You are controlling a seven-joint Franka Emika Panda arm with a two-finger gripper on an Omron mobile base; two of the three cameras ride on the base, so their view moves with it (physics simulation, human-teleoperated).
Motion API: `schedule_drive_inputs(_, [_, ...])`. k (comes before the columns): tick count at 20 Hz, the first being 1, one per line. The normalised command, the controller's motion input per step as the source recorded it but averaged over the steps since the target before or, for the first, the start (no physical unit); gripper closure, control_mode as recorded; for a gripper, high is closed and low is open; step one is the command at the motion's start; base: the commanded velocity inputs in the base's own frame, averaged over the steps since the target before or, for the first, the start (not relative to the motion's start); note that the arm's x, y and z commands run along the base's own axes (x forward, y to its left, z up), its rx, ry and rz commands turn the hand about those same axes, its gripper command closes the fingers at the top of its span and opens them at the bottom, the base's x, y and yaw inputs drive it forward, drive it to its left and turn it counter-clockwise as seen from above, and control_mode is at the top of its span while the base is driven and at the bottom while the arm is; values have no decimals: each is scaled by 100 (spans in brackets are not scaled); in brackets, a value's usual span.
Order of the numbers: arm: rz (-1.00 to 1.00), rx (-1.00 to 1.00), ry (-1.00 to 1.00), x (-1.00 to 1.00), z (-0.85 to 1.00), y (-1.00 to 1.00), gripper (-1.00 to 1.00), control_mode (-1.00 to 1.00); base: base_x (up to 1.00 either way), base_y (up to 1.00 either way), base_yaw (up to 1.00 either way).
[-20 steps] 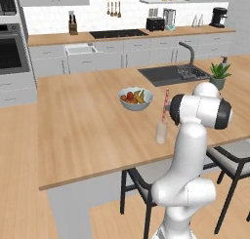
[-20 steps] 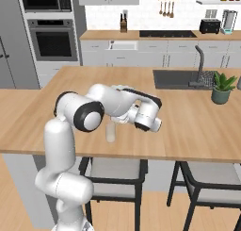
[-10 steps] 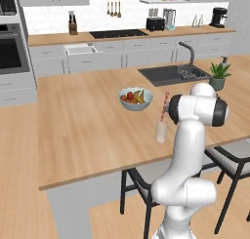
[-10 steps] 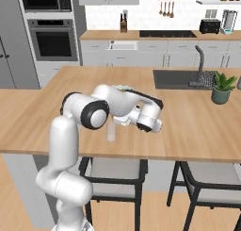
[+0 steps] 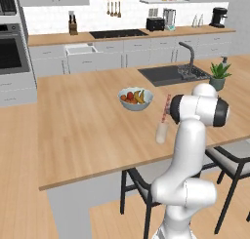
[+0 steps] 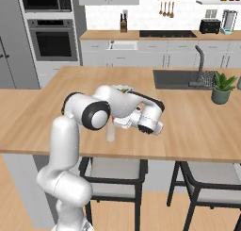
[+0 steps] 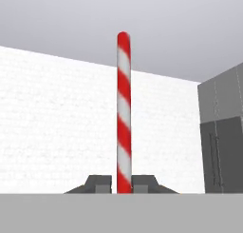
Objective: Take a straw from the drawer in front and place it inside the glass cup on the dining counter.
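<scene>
The straw (image 7: 124, 113) is a thin straight stick with red and white spiral stripes and a rounded top end. In the hand view it stands between the two dark fingertips (image 7: 99, 183) of the pincer (image 7: 122, 184), which is pinching the straw near its middle. The part of the straw below the fingertips is cut off by the bottom of that view.

In the left base view the straw (image 5: 167, 108) appears as a short pink-red line, tilted slightly, directly above the glass cup (image 5: 161, 132). Whether its lower end is inside the cup cannot be determined. The glass cup is a small clear tumbler standing upright on the light-wood table (image 5: 83, 130), near the fruit bowl (image 5: 135, 98).

In the right base view the glass cup (image 6: 111, 132) is partly hidden behind the arm's dark-jointed elbow, and the straw is too small to make out. The pincer itself is hidden behind the wrist in the left base view.

The sink (image 5: 170, 74) is inset in the table well beyond the cup.
</scene>
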Motion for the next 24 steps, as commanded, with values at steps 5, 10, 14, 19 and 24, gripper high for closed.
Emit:
schedule_drive_inputs(5, [0, -12, -4, -1, -34, 7, 100, -100, 0, 0, 0])
schedule_drive_inputs(10, [0, -16, -4, 14, -44, 21, 100, -100, 0, 0, 0])
schedule_drive_inputs(14, [0, -3, -7, 3, -9, 6, 100, -100, 0, 0, 0])
schedule_drive_inputs(19, [0, 1, -19, -26, 7, 0, -100, -100, 0, 0, 0])
schedule_drive_inputs(24, [0, 1, -22, -29, 4, 0, -100, -100, 0, 0, 0])
